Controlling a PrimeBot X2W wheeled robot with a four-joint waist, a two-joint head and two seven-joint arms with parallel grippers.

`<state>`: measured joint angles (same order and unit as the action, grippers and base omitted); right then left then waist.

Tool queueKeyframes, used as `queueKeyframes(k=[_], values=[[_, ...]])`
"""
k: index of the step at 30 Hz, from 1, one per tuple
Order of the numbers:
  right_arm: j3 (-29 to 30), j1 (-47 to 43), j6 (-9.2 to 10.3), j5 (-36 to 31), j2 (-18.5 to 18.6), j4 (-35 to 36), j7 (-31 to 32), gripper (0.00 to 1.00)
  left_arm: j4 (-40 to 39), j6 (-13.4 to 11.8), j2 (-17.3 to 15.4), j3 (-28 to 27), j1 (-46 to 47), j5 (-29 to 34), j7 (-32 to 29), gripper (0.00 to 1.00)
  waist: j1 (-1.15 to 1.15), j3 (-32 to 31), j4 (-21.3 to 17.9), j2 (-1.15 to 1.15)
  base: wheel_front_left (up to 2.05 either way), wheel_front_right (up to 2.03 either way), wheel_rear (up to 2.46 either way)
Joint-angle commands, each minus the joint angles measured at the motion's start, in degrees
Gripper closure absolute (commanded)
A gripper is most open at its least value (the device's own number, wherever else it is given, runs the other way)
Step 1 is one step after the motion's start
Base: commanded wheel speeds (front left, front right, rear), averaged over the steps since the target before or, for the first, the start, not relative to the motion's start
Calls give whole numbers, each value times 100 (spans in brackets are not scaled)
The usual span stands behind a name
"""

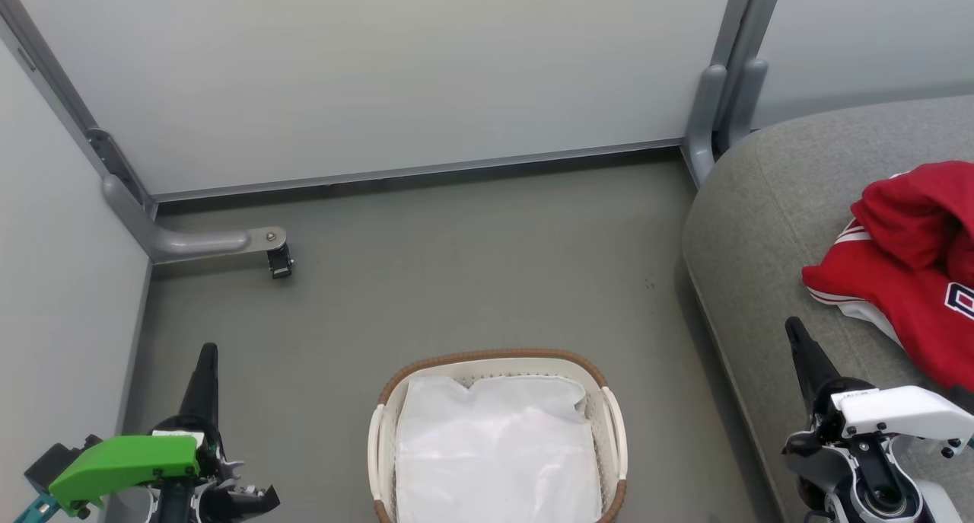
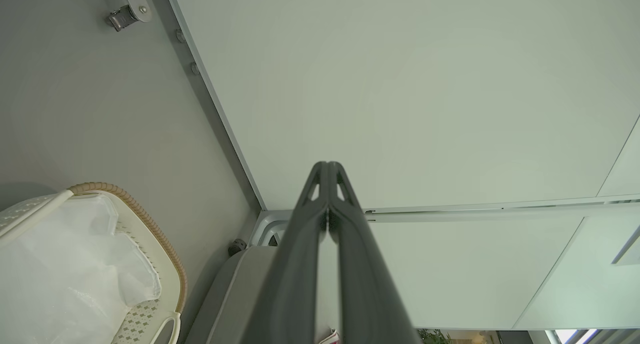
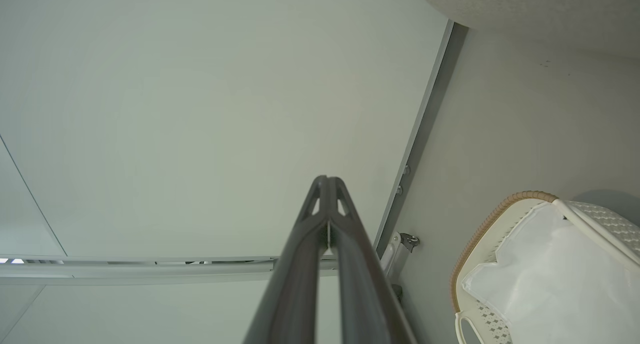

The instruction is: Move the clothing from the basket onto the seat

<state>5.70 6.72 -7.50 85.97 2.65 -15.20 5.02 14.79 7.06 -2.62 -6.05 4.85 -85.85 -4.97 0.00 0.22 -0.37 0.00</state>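
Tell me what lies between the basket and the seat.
Only bare grey floor. In the head view, the strip between the basket and the seat holds nothing.

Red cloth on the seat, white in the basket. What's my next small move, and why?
Probably no further reach into the basket: I'd park both arms and stop. It holds its white liner and no red cloth, the clothing lies on the seat, and the left gripper and right gripper are shut and empty.

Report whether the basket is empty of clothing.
Empty of clothing: the basket holds just its white liner; the red clothing lies on the seat.
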Motion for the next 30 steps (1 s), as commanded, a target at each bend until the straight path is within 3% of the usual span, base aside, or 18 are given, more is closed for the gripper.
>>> queueKeyframes(k=[1, 15, 30], values=[[33, -47, 1, 130, 35, 50, 28, 100, -53, 25, -41, -36, 136, -131, -35, 100, 0, -1, 4, 0, 0, 0, 0], [98, -80, 2, 650, 39, 139, 177, 100, -86, 63, -45, -61, 182, -672, -171, 100, 0, -4, 36, 0, 0, 0, 0], [96, -82, 2, 654, 39, 136, 171, 100, -82, 63, -43, -59, 171, -665, -178, 100, 0, -4, 37, 0, 0, 0, 0]])
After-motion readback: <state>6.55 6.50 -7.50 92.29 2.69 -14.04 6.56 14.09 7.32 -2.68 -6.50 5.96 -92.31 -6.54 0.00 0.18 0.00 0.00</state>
